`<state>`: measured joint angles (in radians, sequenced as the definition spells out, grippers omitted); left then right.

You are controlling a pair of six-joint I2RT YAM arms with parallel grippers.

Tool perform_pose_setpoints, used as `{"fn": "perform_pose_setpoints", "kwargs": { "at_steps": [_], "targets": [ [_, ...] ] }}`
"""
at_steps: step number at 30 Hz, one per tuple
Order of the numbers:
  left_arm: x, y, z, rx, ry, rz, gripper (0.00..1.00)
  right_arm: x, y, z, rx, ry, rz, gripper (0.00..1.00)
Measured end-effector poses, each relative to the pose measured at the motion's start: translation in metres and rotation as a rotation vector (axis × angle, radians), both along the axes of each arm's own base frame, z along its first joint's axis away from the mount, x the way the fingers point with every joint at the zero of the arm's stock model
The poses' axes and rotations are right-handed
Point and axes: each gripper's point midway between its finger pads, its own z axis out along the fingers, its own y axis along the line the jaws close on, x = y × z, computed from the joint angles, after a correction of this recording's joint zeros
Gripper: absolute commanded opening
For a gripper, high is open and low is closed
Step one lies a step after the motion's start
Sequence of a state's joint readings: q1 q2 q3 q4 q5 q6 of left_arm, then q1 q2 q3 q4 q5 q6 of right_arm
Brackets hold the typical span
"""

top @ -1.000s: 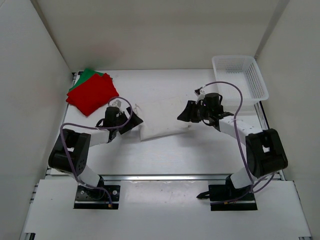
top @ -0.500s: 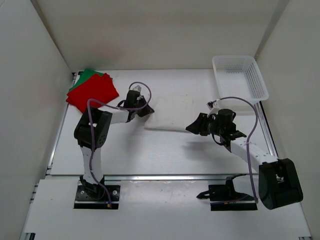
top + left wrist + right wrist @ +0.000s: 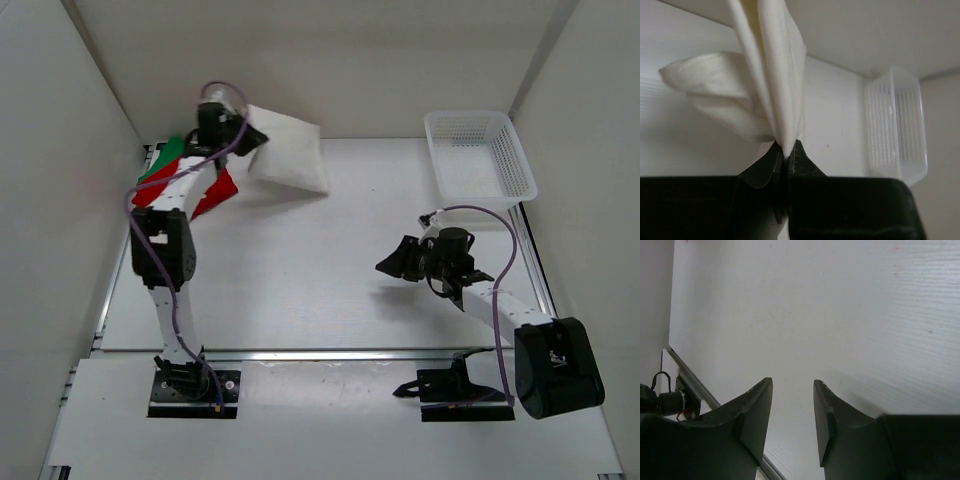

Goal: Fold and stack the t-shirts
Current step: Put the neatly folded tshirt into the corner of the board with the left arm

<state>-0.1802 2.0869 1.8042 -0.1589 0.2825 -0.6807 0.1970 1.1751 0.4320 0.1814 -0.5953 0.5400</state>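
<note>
Table [image 3: 330, 290]: white, walled on three sides.

White plastic mesh basket [image 3: 480, 155] sits at the far right corner, long axis running near to far. Only its own mesh floor shows inside. The left wrist view shows the same basket [image 3: 895, 125] off to the right, well apart from the cloth.

White t-shirt [image 3: 288, 160]: folded and lifted off the table at the far left, its shadow on the surface beneath. It is held by its left end. The long axis runs left to right and dips slightly toward the right. In the left wrist view, the folded layers of the white t-shirt [image 3: 772, 75] fan out away from the fingertips.

Red t-shirt [image 3: 222, 190]: folded flat at the far left corner, lying on the green t-shirt [image 3: 168, 155], whose far edge shows beyond it. The left arm [image 3: 165, 240] crosses over this stack and hides its middle.

Left gripper [image 3: 245, 135]: fingers clenched on the white t-shirt's folded edge, the cloth pinched between the tips [image 3: 786, 152].

Right gripper [image 3: 392, 262]: mid-right over bare table, pointing left. Its jaws stand apart [image 3: 792, 405] and nothing is between them.
</note>
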Motion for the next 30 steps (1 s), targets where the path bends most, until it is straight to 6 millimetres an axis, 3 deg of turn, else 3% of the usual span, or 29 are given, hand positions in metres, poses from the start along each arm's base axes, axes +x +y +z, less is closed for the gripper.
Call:
{"fn": "perform_pose_setpoints", "kwargs": {
  "at_steps": [1,3,4,5,8,10,11,14,16,17,20,21,24,27,30],
  "targets": [
    [0.002,0.035,0.006,-0.007,-0.002,0.057,0.04,-0.002,0.002,-0.003,0.0,0.014,0.009,0.36],
    [-0.002,0.116,0.01,-0.021,-0.001,0.204,0.25,-0.006,0.008,-0.006,0.002,0.028,0.034,0.36],
    [-0.009,0.158,0.009,-0.033,0.003,0.288,0.45,-0.009,0.011,-0.007,0.004,0.033,0.048,0.37],
    [-0.02,0.197,0.006,-0.044,0.008,0.369,0.99,-0.012,0.014,-0.007,0.007,0.036,0.064,0.37],
    [-0.066,0.295,-0.02,-0.135,0.027,0.599,0.99,-0.019,0.023,-0.006,0.012,0.037,0.101,0.41],
    [-0.094,0.332,-0.051,-0.208,0.078,0.697,0.99,-0.023,0.027,-0.003,0.017,0.027,0.123,0.42],
    [-0.104,0.337,-0.068,-0.237,0.117,0.717,0.99,-0.024,0.029,-0.001,0.019,0.021,0.132,0.42],
    [-0.128,0.326,-0.112,-0.307,0.23,0.717,0.99,-0.029,0.034,0.007,0.023,-0.005,0.154,0.45],
    [-0.142,0.316,-0.126,-0.333,0.274,0.709,0.99,-0.031,0.035,0.01,0.025,-0.016,0.161,0.47],
    [-0.147,0.311,-0.127,-0.339,0.284,0.702,0.98,-0.031,0.035,0.011,0.027,-0.022,0.161,0.54],
    [-0.157,0.308,-0.117,-0.336,0.265,0.702,0.98,-0.034,0.033,0.013,0.031,-0.033,0.158,0.77],
    [-0.159,0.306,-0.108,-0.326,0.24,0.695,0.99,-0.035,0.033,0.012,0.03,-0.034,0.156,0.99],
    [-0.161,0.29,-0.081,-0.239,0.17,0.657,0.99,-0.037,0.03,0.007,0.005,-0.031,0.144,0.99],
    [-0.156,0.23,-0.062,-0.106,0.125,0.519,0.99,-0.04,0.03,0.0,-0.037,-0.021,0.134,0.99],
    [-0.163,0.13,-0.058,0.041,0.094,0.292,0.99,-0.049,0.038,-0.008,-0.075,-0.014,0.164,0.99]
  ]
}}
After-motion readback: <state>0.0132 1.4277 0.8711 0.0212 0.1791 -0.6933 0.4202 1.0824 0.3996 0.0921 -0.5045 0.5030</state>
